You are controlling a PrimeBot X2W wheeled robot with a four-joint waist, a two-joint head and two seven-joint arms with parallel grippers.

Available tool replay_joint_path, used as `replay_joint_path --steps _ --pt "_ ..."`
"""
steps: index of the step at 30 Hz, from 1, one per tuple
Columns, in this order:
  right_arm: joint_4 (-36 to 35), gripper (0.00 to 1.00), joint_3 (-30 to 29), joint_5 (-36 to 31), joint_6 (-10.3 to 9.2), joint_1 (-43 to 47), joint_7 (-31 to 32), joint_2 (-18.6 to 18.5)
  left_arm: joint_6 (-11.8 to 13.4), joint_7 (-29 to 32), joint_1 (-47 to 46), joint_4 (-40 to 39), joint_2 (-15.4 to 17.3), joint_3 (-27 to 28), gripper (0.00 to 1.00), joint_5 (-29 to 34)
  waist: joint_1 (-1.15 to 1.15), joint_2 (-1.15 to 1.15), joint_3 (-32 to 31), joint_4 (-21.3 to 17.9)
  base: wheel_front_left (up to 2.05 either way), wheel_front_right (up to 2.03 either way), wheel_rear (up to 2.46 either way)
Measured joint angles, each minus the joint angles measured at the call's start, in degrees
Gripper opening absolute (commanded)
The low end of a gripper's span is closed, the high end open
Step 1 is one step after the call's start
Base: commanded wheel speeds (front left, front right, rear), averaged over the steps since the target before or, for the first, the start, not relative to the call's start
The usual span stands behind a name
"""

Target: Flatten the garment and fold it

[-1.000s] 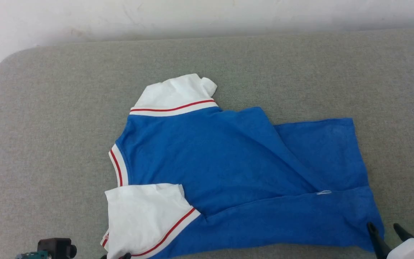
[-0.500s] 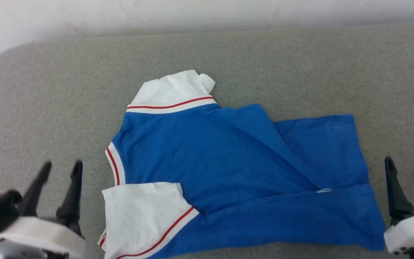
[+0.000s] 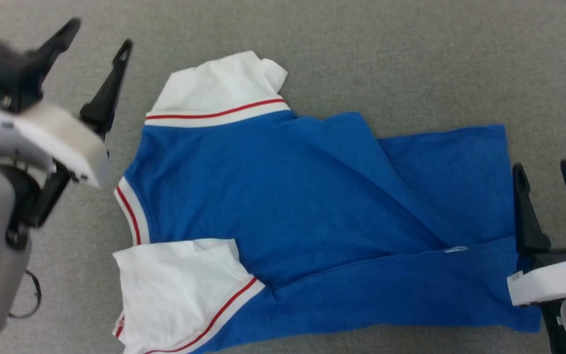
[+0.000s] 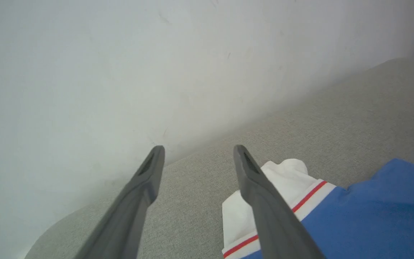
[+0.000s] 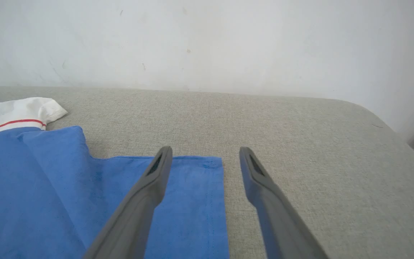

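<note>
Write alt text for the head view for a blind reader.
A blue T-shirt with white sleeves lies creased on a grey padded surface. The open left pincer is left of its far sleeve; the open right pincer is by its hem.

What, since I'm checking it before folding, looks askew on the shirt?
The garment is not flat. A diagonal fold crosses its blue body, and a flap appears doubled over along the near edge. The far white sleeve has a curled tip. No damage shows.
</note>
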Motion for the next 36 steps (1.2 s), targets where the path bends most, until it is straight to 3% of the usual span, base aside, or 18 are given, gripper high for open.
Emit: replay_joint_path --steps 3,8,20,21,22,23,30,36 --pt "0.26 1.00 0.70 -0.02 0.00 -1.83 -0.83 0.00 -3.80 5.30 -7.06 4.57 0.09 -2.85 1.00 -1.18 0.00 0.00 2.50 -0.59 0.00 0.00 0.00" --pt "1.12 1.00 1.90 -0.01 0.00 -3.92 -1.68 0.01 -6.31 12.28 -14.56 11.61 0.20 -7.23 1.00 -3.55 0.00 0.00 6.32 -1.98 0.00 0.00 0.00" --pt "2.45 1.00 1.78 0.00 0.00 -5.08 -1.88 0.01 -6.88 25.06 -21.86 19.05 3.63 -15.78 1.00 -11.72 -0.02 0.00 12.03 -5.71 0.00 0.00 0.00" --pt "2.45 1.00 1.77 0.00 0.00 -5.17 -1.87 0.01 -6.88 25.74 -22.56 19.17 4.08 -16.07 0.91 -12.12 -0.02 0.00 12.29 -5.91 0.00 0.00 0.00" --pt "2.45 1.00 1.76 0.00 0.00 -5.32 -1.87 0.00 -6.88 25.86 -23.00 19.22 4.32 -16.24 0.25 -12.45 -0.02 0.00 12.50 -6.08 0.00 0.00 0.00" --pt "2.46 1.00 1.76 0.00 0.00 -5.50 -1.86 0.00 -6.88 25.83 -23.31 19.25 4.41 -16.39 0.00 -12.59 -0.02 0.00 12.67 -6.24 0.00 0.00 0.00" --pt "1.05 1.00 2.27 -1.88 0.00 -7.50 -1.22 -0.01 -6.89 24.19 -23.45 19.54 4.49 -19.04 0.00 -13.77 -0.01 0.00 11.41 -6.10 0.00 0.00 0.00" --pt "-1.38 1.00 4.21 -3.34 0.00 -15.26 2.65 -1.80 -6.89 21.42 -22.12 20.35 4.80 -20.36 0.00 -13.62 -0.02 0.00 9.10 -5.48 0.00 0.00 0.00"
